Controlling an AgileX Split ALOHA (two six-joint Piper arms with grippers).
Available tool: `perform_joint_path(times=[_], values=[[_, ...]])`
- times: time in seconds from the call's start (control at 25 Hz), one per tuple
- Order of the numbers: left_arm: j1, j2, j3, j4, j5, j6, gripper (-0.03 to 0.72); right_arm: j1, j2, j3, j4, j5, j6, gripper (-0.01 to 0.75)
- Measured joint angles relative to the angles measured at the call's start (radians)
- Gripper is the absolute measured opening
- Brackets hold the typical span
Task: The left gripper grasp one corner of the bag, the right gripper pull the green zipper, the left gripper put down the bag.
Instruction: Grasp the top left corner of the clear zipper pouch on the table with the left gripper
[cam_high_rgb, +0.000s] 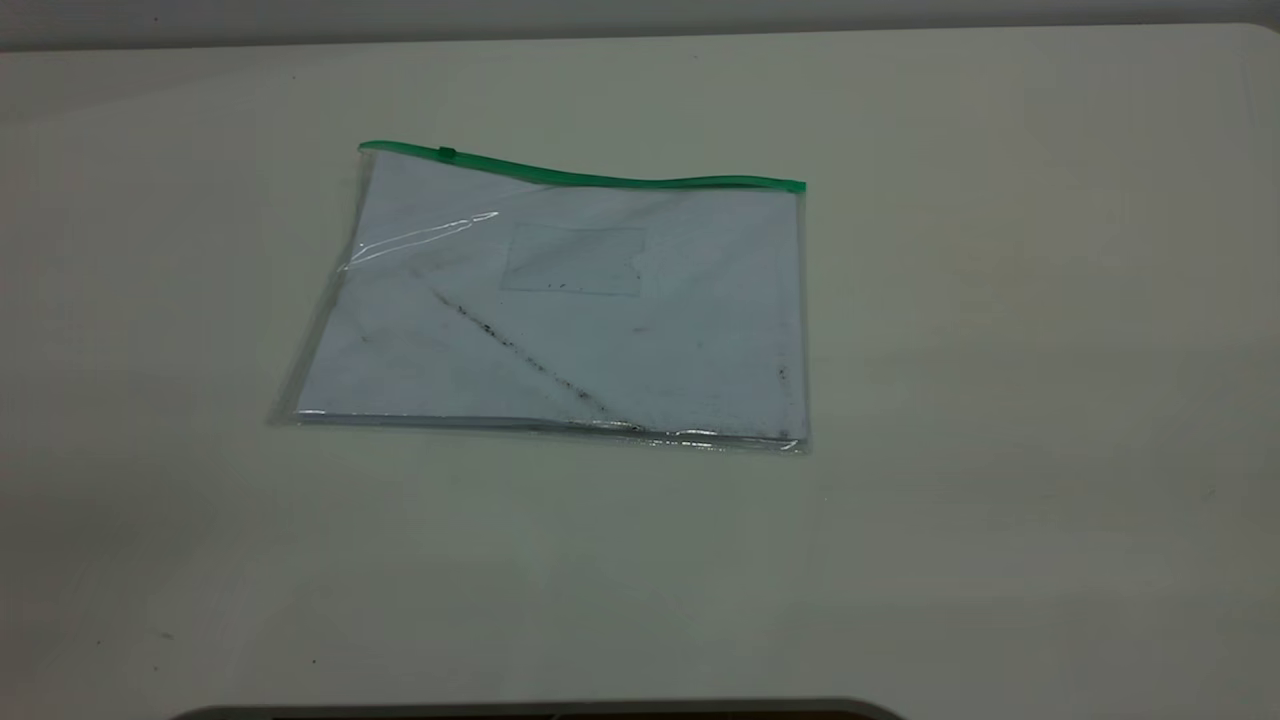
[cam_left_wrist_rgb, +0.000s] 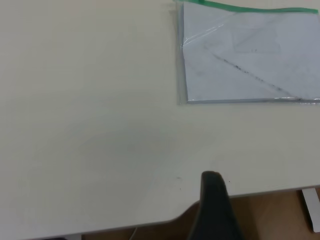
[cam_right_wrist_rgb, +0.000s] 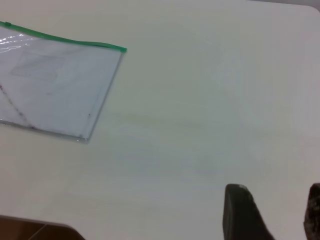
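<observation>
The bag (cam_high_rgb: 560, 310) lies flat on the white table, clear plastic with white paper and a dark diagonal smudge inside. Its green zipper (cam_high_rgb: 600, 180) runs along the far edge, with the slider tab (cam_high_rgb: 446, 152) near the left corner of the bag (cam_high_rgb: 365, 150). Neither gripper shows in the exterior view. My left gripper (cam_left_wrist_rgb: 215, 200) shows as a single black finger near the table's edge, well apart from the bag (cam_left_wrist_rgb: 250, 55). My right gripper (cam_right_wrist_rgb: 277, 200) is open and empty over bare table, far from the bag (cam_right_wrist_rgb: 55, 85) and its green strip (cam_right_wrist_rgb: 65, 40).
The table's front edge (cam_left_wrist_rgb: 260, 191) runs just past the left finger, with brown floor beyond it. A dark rim (cam_high_rgb: 540, 710) sits at the bottom of the exterior view. Bare table surrounds the bag.
</observation>
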Motion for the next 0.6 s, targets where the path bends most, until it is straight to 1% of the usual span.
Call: perform_joint_path(times=[0.24,0.36,0.4,0.48,0.6], values=[[0.000,0.000,0.000,0.000,-0.001,0.000,0.587,0.000,0.001,0.000,0.003,-0.005,0.000,0.334],[0.000,0.004,0.000,0.000,-0.002,0.000,0.587,0.000,0.079,0.000,0.030,-0.016,0.000,0.334],[0.000,0.011,0.000,0.000,-0.005,-0.001,0.587,0.000,0.117,-0.002,0.050,-0.036,0.000,0.337],[0.000,0.062,-0.004,0.002,-0.021,-0.002,0.587,0.000,0.216,-0.003,0.122,-0.140,-0.014,0.346],[0.000,0.189,-0.024,0.005,-0.085,0.002,0.587,0.000,0.369,-0.003,0.237,-0.310,-0.104,0.354]])
